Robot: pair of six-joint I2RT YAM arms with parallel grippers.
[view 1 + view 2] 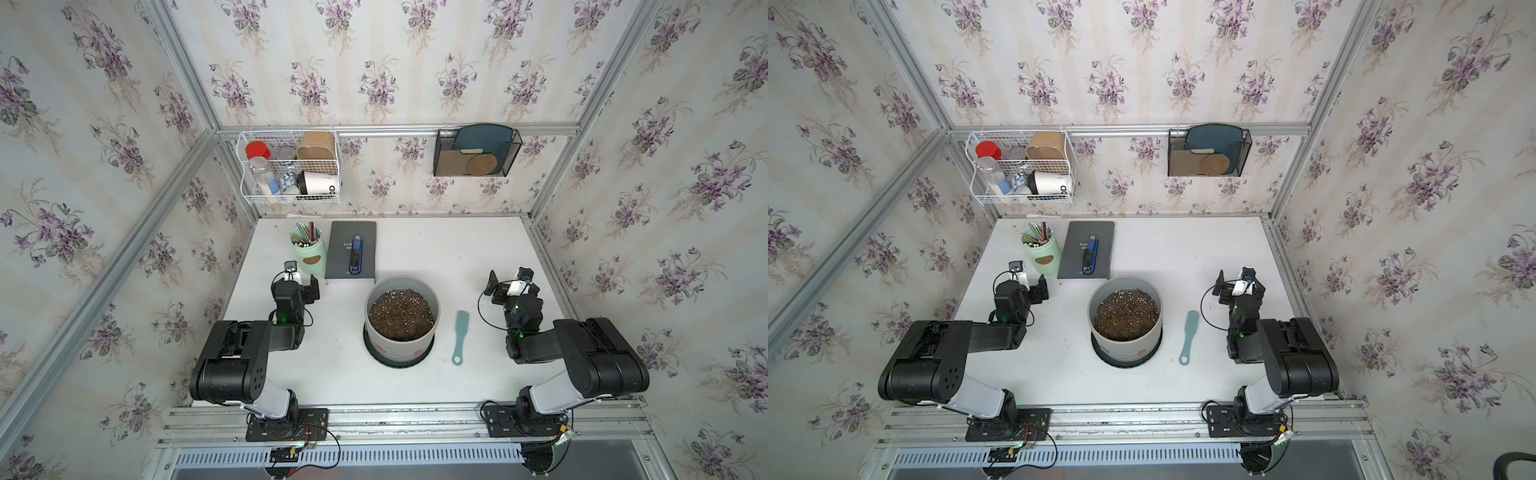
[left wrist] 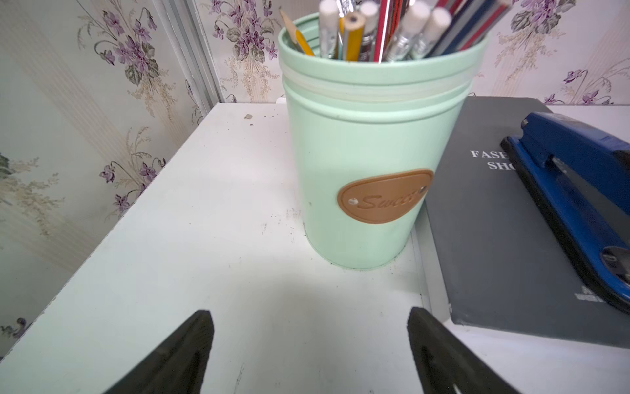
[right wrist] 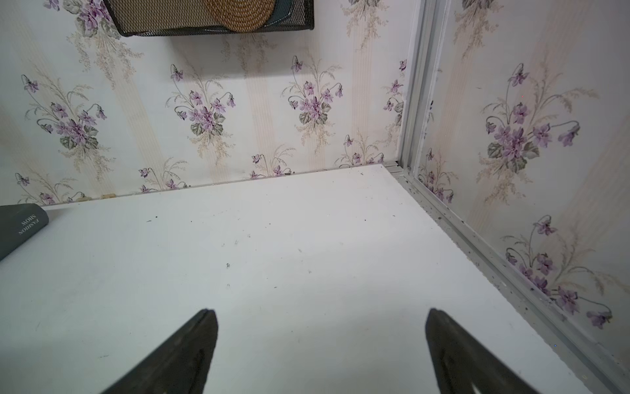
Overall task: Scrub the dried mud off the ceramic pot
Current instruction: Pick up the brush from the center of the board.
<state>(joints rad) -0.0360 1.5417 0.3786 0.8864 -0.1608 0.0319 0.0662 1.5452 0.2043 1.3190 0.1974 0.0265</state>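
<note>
Since the brush (image 1: 460, 336) lies ungrasped on the worktop (image 1: 457, 257), no scrubbing is judged done. The left pincer (image 2: 309, 314) and the right pincer (image 3: 320, 312) are held wide open, empty. The pot is placed between them, well apart from each, with the brush nearer the right one.

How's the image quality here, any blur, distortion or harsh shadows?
In both top views the wide angle splays the walls, light is even without harsh shadows, and the ceramic pot is sharp. Left wrist view: pencil cup crisp, left pincer blurred. Right wrist view: right pincer blurred, table sharp.
</note>
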